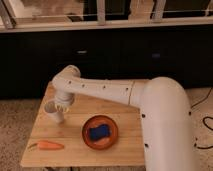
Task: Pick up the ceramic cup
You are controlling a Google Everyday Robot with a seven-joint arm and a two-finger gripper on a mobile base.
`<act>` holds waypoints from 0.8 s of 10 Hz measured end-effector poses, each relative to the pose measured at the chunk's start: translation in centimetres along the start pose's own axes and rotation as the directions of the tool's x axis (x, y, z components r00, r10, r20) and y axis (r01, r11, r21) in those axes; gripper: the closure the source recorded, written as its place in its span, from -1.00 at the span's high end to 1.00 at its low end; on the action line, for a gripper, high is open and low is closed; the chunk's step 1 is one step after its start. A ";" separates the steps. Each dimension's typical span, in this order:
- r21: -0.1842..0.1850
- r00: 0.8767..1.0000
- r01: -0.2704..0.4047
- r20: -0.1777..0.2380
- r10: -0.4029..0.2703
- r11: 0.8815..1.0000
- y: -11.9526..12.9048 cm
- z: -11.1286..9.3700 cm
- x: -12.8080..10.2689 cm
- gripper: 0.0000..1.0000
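Wooden tabletop (125,152) carrying 3 things, with the white arm (150,100) reaching across it from the right. On the middle of the tabletop, an orange-brown bowl (101,132) with a blue sponge (98,132) inside. Near the front left edge, a carrot (46,146) lying flat. At the left side, well apart from the bowl, the ceramic cup (54,111): small, white, upright, rim up. Judged light but rigid and glazed, so likely slippery and liable to chip if dropped or knocked over; best taken across the rim or around the wall. Gripper (62,105) directly above the cup's right side, at or touching the rim, hidden under the wrist. Cannot tell whether apart, together, or clamped on the cup.
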 end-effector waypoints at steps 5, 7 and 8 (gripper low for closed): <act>0.001 1.000 0.004 0.001 -0.004 1.000 0.5 -2.8 0.8 -0.81; 0.002 1.000 0.011 0.003 -0.011 1.000 0.3 -3.3 0.9 -0.81; 0.002 1.000 0.011 0.003 -0.011 1.000 0.4 -3.5 1.0 -0.81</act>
